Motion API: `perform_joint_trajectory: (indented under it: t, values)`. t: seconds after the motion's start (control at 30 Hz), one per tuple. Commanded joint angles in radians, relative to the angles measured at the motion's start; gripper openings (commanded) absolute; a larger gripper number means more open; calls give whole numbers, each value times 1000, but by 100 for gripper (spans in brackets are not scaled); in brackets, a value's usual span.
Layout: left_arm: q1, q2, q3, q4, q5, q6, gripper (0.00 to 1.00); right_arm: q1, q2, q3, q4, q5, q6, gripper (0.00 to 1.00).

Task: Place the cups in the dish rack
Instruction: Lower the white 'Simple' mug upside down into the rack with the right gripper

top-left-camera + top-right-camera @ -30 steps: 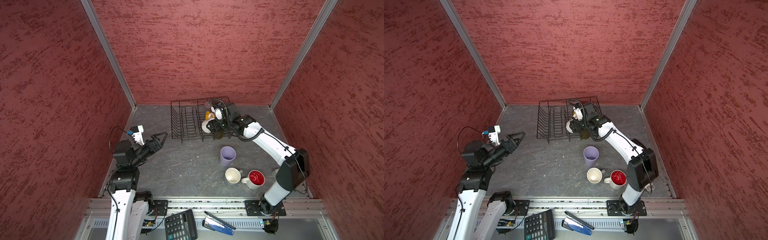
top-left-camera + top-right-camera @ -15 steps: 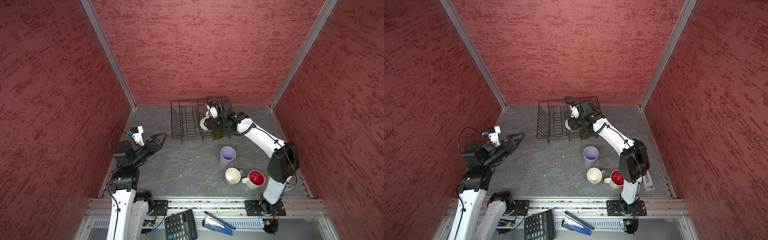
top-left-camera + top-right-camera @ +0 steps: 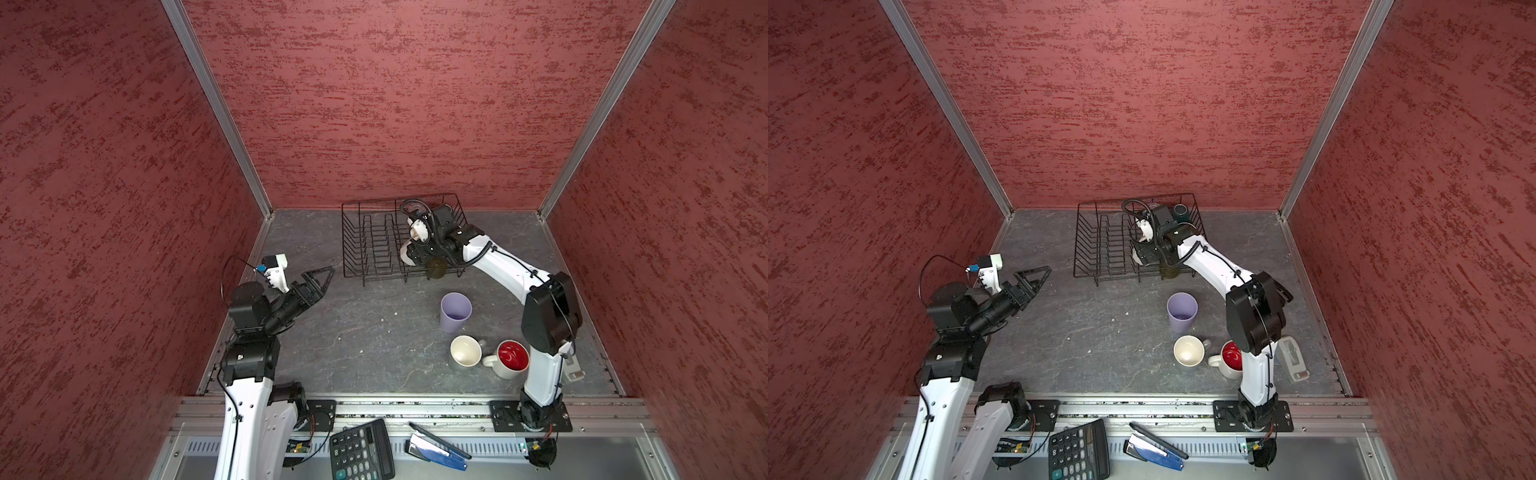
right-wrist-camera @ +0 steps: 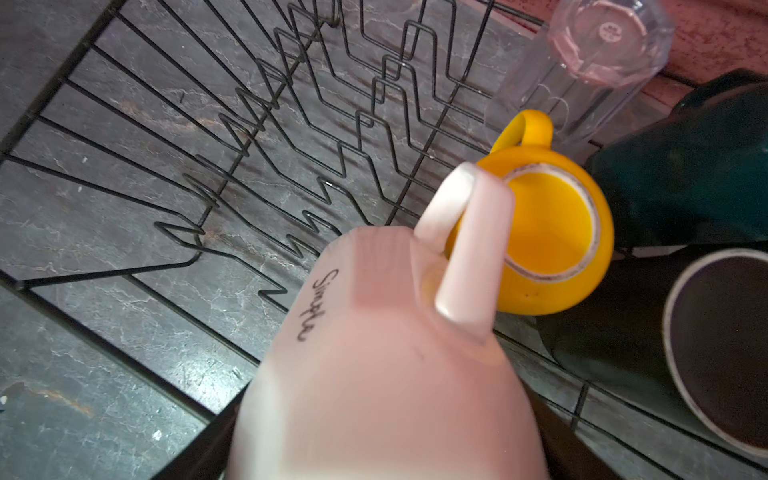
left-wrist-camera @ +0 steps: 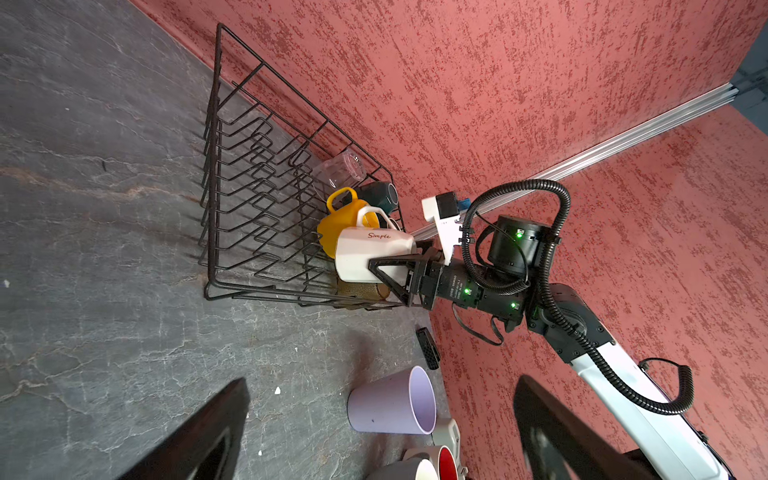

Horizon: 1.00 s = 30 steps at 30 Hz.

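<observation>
Your left gripper (image 3: 326, 276) hangs left of the dish rack (image 3: 344, 237), jaws spread wide. Your right gripper (image 5: 390, 270) is clamped on the white mug (image 5: 365, 245), glossy, lettered "Simple", tipped sideways at the rack's right end, just beside the yellow mug (image 5: 336, 224).

Three walls (image 3: 395, 104) with a mottled red textured finish enclose a grey, pale-veined tabletop (image 3: 374, 332). Aluminium profiles (image 3: 216, 108) run up both back corners. An aluminium rail (image 3: 395, 409) edges the front, and a black calculator (image 3: 361, 451) and a blue stapler (image 3: 438, 451) lie below it.
</observation>
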Motion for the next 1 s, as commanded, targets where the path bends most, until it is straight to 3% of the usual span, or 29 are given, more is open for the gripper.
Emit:
perform_joint_trajectory:
  t: [0.0, 0.27, 0.43, 0.6, 0.97]
  values:
    - [12, 1, -6, 17, 17, 4, 100, 0, 2, 59, 47, 55, -49, 0]
    - [13, 10, -16, 37, 21, -8, 100, 4, 61, 112, -14, 130, -107, 1]
    - [14, 18, -20, 44, 25, -9, 100, 9, 93, 147, -57, 146, -131, 6]
    - [14, 18, -22, 45, 26, -12, 100, 12, 116, 164, -77, 142, -136, 18]
    - [20, 22, -24, 40, 33, -8, 100, 14, 162, 208, -137, 124, -123, 59]
